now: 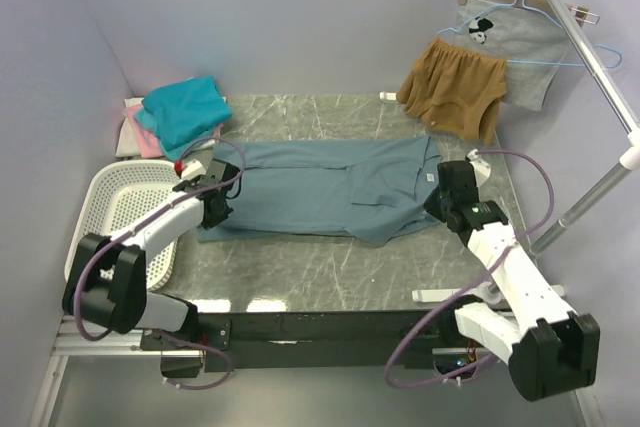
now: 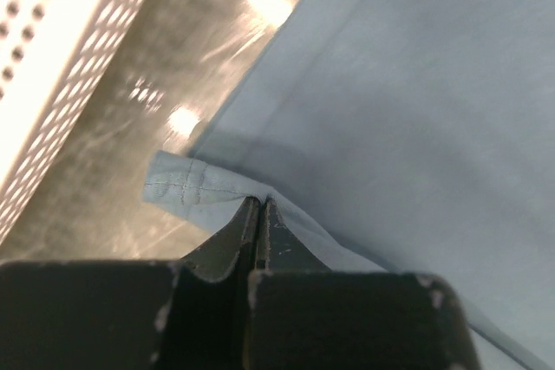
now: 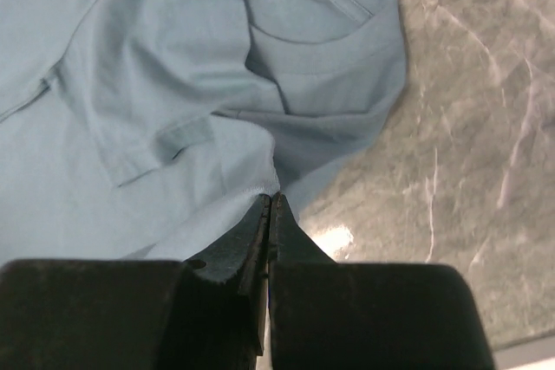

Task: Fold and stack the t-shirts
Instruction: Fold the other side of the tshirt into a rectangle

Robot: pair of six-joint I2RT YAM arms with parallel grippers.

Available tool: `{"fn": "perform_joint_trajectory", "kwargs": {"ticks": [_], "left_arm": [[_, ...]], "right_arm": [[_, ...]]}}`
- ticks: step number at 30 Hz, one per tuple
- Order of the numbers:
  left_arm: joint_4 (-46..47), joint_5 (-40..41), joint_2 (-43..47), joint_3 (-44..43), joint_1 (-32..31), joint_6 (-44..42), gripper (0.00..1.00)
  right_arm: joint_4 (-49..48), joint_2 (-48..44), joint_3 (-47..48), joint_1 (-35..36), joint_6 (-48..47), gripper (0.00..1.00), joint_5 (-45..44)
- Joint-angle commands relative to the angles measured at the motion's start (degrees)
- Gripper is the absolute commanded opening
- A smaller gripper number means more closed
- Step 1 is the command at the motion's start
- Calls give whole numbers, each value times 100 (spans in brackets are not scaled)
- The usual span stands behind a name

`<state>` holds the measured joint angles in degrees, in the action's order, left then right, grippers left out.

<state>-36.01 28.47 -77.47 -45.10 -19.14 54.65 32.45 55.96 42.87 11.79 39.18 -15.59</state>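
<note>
A dusty grey-blue t-shirt lies lengthwise on the marble table, collar to the right, with its near part folded over. My left gripper is at the shirt's left end. In the left wrist view it is shut on the stitched hem corner. My right gripper is at the right end. In the right wrist view it is shut on the fabric edge just below the collar and a folded sleeve. A teal t-shirt lies on a pink one at the back left.
A white perforated basket stands on the left part of the table, close to my left gripper. At the back right, mustard-brown shorts and a grey printed garment hang from a metal rail. Bare marble lies right of the collar.
</note>
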Motion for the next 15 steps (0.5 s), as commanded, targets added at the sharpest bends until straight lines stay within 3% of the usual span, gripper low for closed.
{"fn": "perform_joint_trajectory", "kwargs": {"ticks": [1, 12, 15], "left_arm": [[507, 124, -373, -481, 77, -526, 1], [745, 36, -1367, -1264, 129, -1027, 1], [683, 71, -1551, -1431, 138, -1088, 1]], "right_arm": [[-651, 397, 353, -194, -367, 0, 135], [-1092, 1530, 845, -537, -560, 0, 303], [-951, 1724, 1056, -590, -595, 0, -118]]}}
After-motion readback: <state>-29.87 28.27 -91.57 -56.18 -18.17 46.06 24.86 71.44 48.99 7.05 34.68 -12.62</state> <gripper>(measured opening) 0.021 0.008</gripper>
